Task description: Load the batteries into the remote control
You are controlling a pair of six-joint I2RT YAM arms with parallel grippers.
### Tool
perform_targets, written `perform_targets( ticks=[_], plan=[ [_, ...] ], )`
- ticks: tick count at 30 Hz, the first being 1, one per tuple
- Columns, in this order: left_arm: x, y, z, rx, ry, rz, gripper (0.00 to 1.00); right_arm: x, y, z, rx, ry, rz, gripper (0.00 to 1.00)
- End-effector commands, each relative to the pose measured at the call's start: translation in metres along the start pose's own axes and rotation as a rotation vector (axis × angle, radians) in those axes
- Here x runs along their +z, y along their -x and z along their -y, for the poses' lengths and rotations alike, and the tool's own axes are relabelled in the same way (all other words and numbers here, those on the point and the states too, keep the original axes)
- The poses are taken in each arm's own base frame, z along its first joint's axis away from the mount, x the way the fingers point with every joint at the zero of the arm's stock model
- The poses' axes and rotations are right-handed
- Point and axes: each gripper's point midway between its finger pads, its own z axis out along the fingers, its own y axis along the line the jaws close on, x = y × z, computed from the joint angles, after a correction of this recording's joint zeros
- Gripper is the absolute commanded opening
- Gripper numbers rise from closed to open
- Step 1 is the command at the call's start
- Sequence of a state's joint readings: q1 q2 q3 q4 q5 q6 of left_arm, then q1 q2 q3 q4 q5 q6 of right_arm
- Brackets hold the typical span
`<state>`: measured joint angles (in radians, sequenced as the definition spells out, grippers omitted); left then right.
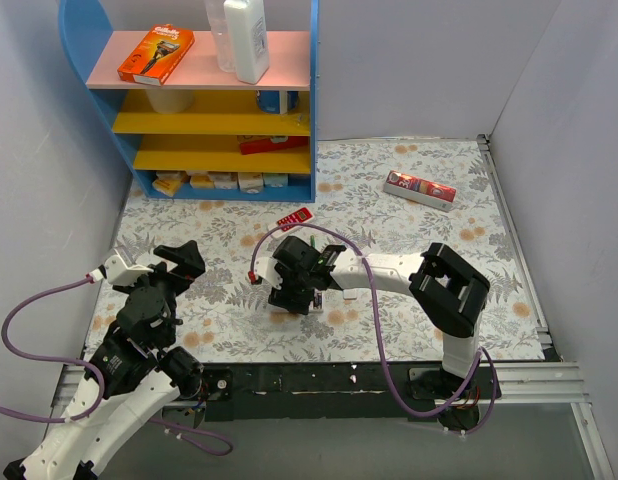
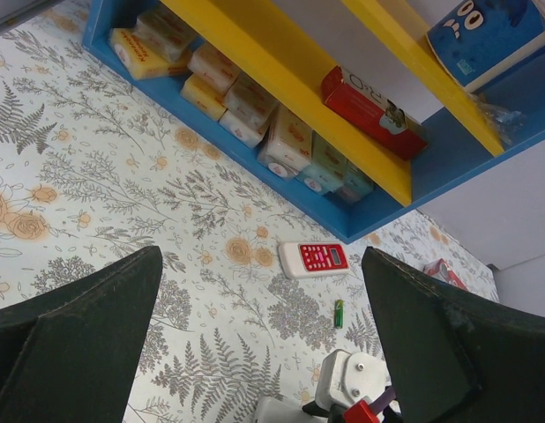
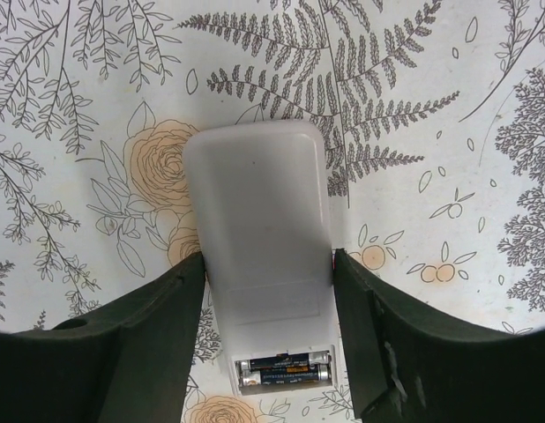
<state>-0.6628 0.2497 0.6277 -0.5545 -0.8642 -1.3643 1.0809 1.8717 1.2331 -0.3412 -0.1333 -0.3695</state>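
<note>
Closest to my right wrist camera are my own dark fingers [image 3: 149,335], one on each long edge of the remote control [image 3: 255,203]. My right gripper [image 3: 268,257] is clamped on it across its width, pads touching both sides, so the body cannot slide on the floral table [image 3: 449,132] while anything is pushed into it. It lies face down, plain white back up, with the battery compartment [image 3: 283,372] uncovered at the end nearest my wrist. I grip ahead of that opening, which leaves the bay unobstructed. Inside it I see two dark-labelled cells [image 3: 281,376] lying crosswise, side by side. One green battery [image 2: 339,313] lies loose on the cloth near the red remote [image 2: 314,258], in front of the blue shelf unit [image 2: 484,150] and well apart from my left tool, so I judge the loading only partly done.

My right arm rises from its base to a raised elbow, the forearm stretches leftward to mid-table, and the wrist pitches down so the fingers meet the remote from above. My left gripper [image 2: 262,260] hangs above the left side of the table, fingers spread fully apart with nothing between them. It is tilted toward the shelf and the loose battery, well placed, I judge, to fetch it.
</note>
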Motion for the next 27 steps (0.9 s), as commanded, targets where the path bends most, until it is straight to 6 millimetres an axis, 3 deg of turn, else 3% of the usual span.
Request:
perform_targets(
  ticks=[1,9,17,23,27],
  plan=[
    [0.002,-0.001,-0.006,0.033,0.035,0.004,0.98,0.0,0.014,-0.008,0.069,0.039,0.038,0.62],
    [0.002,-0.001,-0.006,0.031,0.035,0.003,0.98,-0.002,0.017,-0.012,0.143,0.036,0.05,0.6],
    [0.002,0.0,-0.006,0.025,0.031,0.006,0.98,-0.011,0.026,-0.012,0.119,0.033,0.074,0.75],
    [0.001,0.001,-0.006,0.017,0.028,0.009,0.98,-0.04,0.045,-0.005,0.068,-0.016,0.154,0.8],
    [0.001,0.002,-0.006,0.016,0.027,0.01,0.98,-0.079,0.056,0.006,0.041,-0.094,0.231,0.82]
  ],
)
